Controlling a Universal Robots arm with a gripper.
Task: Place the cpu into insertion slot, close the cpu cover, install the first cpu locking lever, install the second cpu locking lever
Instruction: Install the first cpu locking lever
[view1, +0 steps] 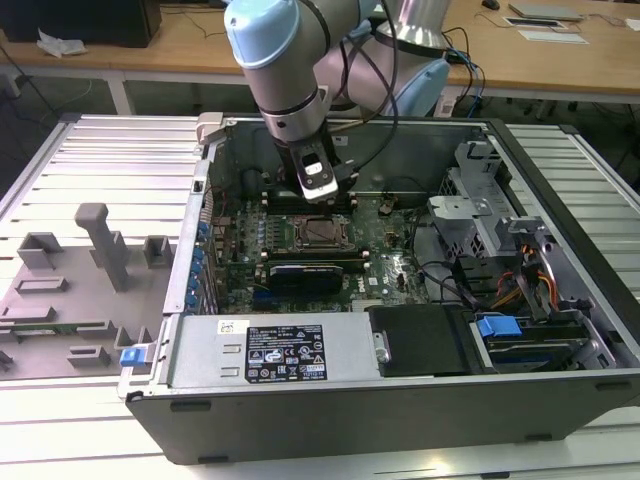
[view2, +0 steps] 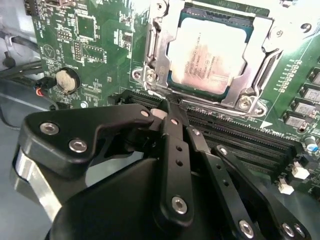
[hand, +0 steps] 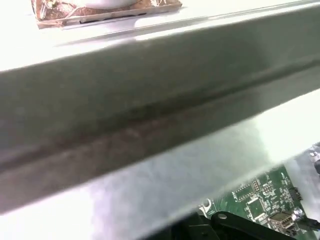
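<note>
Wooden desks ran behind a ribbed metal workbench (view1: 90, 150) on which one opened computer case (view1: 400, 400) lay on its side, with grey fixture blocks (view1: 100, 240) to the exterior view's left. One arm reached down into the case, and its gripper (view2: 167, 107) had its black fingers (view2: 172, 125) drawn together with nothing between them, the tips hanging just beside the near edge of the insertion slot (view2: 150, 75), over the long memory slots (view2: 240, 140). From outside, the wrist hid those tips; the second wrist view showed them plainly. One cpu (view2: 210, 52) sat in the slot, its silvery top showing through the window of the cpu cover (view2: 265, 65), which lay flat around it. Whether either locking lever was latched could not be made out, and the far side of the socket was cut off. One coin cell (view2: 66, 80) sat on the green motherboard (view2: 95, 45). In the first wrist view a blurred grey case wall (hand: 150, 115) covered nearly everything, leaving one small corner of board.
</note>
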